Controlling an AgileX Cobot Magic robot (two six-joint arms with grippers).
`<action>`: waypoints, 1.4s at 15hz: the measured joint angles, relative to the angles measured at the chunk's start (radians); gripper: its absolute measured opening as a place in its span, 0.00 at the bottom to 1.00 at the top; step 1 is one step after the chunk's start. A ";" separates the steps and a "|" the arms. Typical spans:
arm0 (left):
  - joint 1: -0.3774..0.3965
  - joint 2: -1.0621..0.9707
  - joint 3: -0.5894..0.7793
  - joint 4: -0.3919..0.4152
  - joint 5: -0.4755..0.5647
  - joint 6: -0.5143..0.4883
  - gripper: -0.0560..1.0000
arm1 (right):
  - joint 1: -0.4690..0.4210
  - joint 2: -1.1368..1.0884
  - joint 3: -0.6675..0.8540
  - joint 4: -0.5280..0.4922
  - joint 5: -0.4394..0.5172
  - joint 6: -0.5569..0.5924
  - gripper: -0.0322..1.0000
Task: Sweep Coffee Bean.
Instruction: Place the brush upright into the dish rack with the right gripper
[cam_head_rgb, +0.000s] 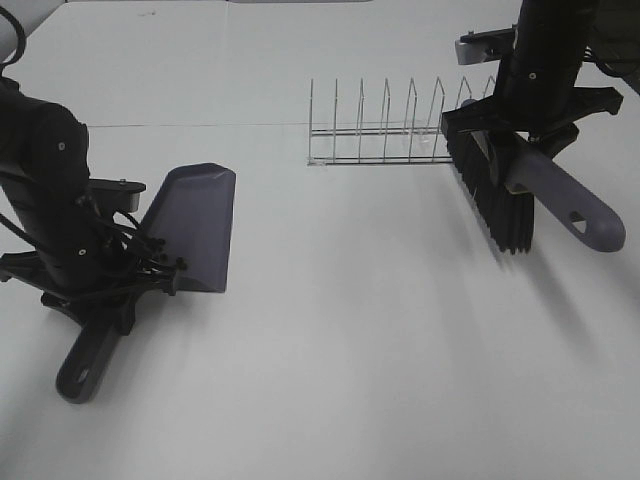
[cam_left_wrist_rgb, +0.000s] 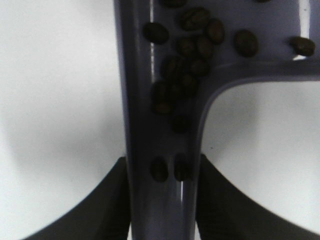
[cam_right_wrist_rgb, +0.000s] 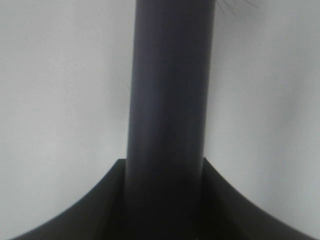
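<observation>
Gripping the handle of the purple plastic dustpan (cam_head_rgb: 195, 225), the left hand (cam_left_wrist_rgb: 162, 200) has its fingers closed snugly on both sides of it. The dark brown oval coffee beans (cam_left_wrist_rgb: 187, 55) lie inside the pan, heaped at its rear, with a few strayed down the handle channel almost to the fingers. I see none loose on the white desk (cam_head_rgb: 380, 340), so the sweep looks done. The risk is spilling: any dip of the pan's mouth would roll the heap out, and a steeper handle-down tilt could send the strays past the grip. The right hand (cam_right_wrist_rgb: 165, 200) is clamped on the grey-handled, black-bristled brush (cam_head_rgb: 560, 195), held clear of the desk just beside the thin wire rack (cam_head_rgb: 380, 130); a careless swing could snag it.
</observation>
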 joint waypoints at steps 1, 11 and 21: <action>0.000 0.000 0.000 0.000 0.000 0.000 0.38 | 0.000 0.000 0.000 0.008 0.000 0.000 0.34; 0.000 0.000 0.000 0.000 0.000 0.000 0.38 | 0.000 0.000 0.000 0.050 -0.086 -0.017 0.34; 0.000 0.000 0.000 0.000 -0.001 0.000 0.38 | 0.000 0.003 0.000 -0.001 -0.173 -0.016 0.34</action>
